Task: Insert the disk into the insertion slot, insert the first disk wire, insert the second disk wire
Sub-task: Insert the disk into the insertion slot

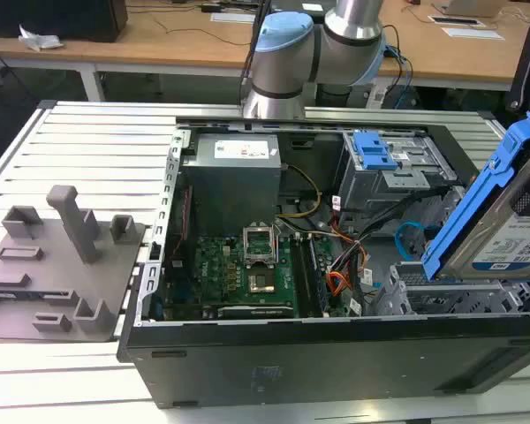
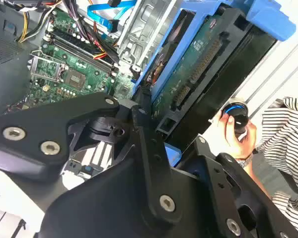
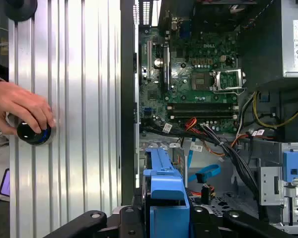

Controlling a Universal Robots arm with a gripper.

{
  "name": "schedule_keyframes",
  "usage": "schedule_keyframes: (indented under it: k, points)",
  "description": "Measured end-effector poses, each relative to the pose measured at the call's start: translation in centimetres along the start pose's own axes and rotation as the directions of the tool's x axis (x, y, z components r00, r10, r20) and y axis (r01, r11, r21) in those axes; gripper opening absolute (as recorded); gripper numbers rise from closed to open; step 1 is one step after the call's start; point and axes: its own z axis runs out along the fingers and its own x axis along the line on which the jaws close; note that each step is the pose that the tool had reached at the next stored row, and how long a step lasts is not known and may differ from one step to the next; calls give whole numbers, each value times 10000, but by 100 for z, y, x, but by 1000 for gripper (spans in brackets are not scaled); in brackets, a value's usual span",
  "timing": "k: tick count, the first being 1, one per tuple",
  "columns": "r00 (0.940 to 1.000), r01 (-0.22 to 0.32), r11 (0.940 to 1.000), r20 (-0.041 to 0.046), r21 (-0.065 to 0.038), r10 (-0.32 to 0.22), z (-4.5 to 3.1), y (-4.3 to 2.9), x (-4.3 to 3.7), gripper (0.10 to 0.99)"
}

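Aluminium slat table (image 1: 88,141) carries the open black PC case (image 1: 274,367), with the arm (image 1: 291,53) behind it in the exterior view.

Status for you:

- The disk (image 1: 499,221) is not seated. It's in the air at the exterior view's right end of the case, steeply tilted, blue carrier bar uppermost.
- Its lower end is right at the mouth of the insertion slot (image 1: 442,293). I can't tell whether they touch.
- The gripper (image 3: 165,215) is clamped on the disk. In the first wrist view the black links sit either side of the blue carrier handle.
- In the second wrist view the disk's connector edge is bare, with nothing plugged in.
- The second disk wire (image 1: 409,237) lies loose in the case, looped between the taller cage with the blue latch (image 1: 375,150) and the slot, near the disk but apart from it.
- The orange, yellow and black bundle (image 1: 340,278) is also loose, beside the motherboard (image 1: 238,274).
- A hand (image 3: 20,106) on the table outside the case covers a round black button (image 3: 34,134).

My read is that you're partway through step one. The disk is picked and roughly over the bay, but it needs levelling out before it can slide in. Neither wire step has started, so most of the task is left.
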Motion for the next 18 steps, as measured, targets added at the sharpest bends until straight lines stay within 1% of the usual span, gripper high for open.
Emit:
schedule_keyframes:
  k: [2, 6, 9, 12, 13, 18]
  points:
    - [10000, 0, 10000, 0, 0, 0, 10, 0, 0, 361]
    - [10000, 0, 10000, 1, 0, 0, 55, -2, 0, 361]
    - [10000, 0, 10000, -1, 0, 0, 112, -4, -1, 361]
    - [10000, 0, 10000, -1, 0, 0, 143, -6, -1, 361]
    - [10000, 0, 10000, 0, 0, 0, 164, -6, -1, 361]
    - [10000, 0, 10000, -1, 0, 0, 204, -8, -1, 361]
